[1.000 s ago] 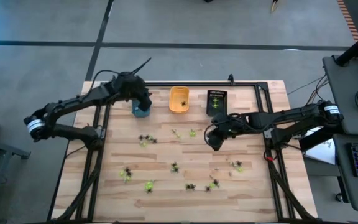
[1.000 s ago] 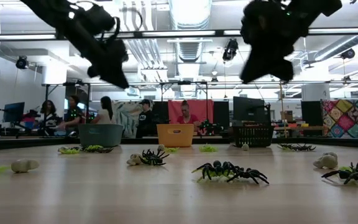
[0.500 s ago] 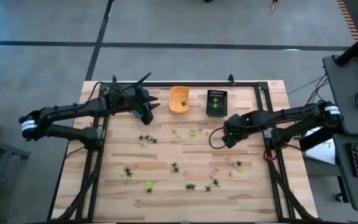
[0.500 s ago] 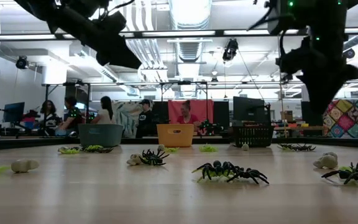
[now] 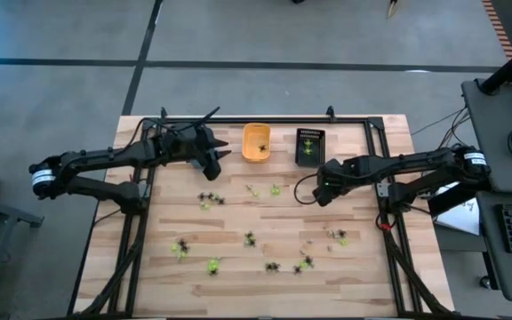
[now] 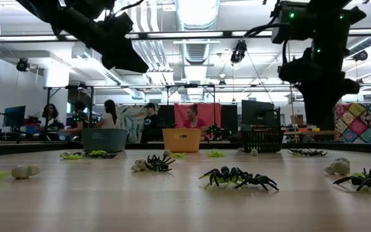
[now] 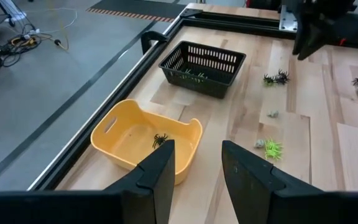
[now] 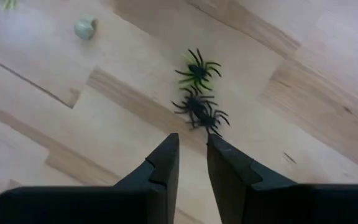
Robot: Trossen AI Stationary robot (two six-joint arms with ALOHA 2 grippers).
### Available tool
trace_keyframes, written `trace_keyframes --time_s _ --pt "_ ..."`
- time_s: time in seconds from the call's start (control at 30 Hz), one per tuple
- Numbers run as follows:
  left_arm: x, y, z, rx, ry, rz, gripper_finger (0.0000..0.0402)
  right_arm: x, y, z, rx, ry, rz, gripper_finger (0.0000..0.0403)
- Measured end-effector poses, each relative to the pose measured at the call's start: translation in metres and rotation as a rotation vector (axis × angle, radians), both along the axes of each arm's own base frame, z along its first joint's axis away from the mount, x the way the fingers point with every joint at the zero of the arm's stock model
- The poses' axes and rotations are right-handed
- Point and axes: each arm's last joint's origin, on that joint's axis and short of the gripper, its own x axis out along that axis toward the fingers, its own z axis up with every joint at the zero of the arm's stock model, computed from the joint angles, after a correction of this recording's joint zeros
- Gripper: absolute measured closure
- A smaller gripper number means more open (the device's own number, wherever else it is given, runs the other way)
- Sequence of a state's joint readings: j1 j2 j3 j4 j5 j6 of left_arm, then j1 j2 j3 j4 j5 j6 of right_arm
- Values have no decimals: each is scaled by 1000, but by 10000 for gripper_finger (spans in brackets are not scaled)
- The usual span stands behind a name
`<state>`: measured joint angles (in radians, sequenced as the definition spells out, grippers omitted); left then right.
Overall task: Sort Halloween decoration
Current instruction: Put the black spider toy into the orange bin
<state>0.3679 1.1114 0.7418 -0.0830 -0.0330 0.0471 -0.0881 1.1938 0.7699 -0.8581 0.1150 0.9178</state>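
The Halloween decoration lies scattered over the wooden table [image 5: 363, 267]: small black, yellow-green and whitish spidery figures. One black spider [image 7: 160, 140] rests in the orange tray [image 5: 256, 142]. My left gripper [image 7: 197, 165] hangs open and empty near the far left, just short of that tray and above the table. My right gripper [image 8: 192, 152] points steeply down over the table's middle right [image 5: 320, 194], its fingers a narrow gap apart with nothing between them. Below it on the wood lie three black spiders, one with green under it.
A black mesh tray [image 5: 309, 147] with green figures stands right of the orange one, and a blue tray [image 6: 105, 139] stands at the far left. A dark metal frame [image 5: 265, 120] borders the far edge. People sit at desks beyond the table [image 6: 108, 116].
My left gripper has swung from over the blue tray toward the orange tray and tipped up somewhat. My right gripper has gone toward the table's right edge and down, and has tipped over so that it points steeply at the table.
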Motion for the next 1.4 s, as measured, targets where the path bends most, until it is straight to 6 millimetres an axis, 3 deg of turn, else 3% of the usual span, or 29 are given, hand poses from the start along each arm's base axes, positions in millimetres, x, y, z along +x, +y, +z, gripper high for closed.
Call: trace_keyframes --time_s 0.17,0.57,1.4 --pt "0 0 1 6 -8 -2 286 3 -6 -9 -34 52 -5 300" --pt "0 0 1 7 -8 -2 286 13 -11 -39 -7 211 60 298" --pt "1 0 1 8 -11 -1 286 10 -16 -56 -41 191 90 299"
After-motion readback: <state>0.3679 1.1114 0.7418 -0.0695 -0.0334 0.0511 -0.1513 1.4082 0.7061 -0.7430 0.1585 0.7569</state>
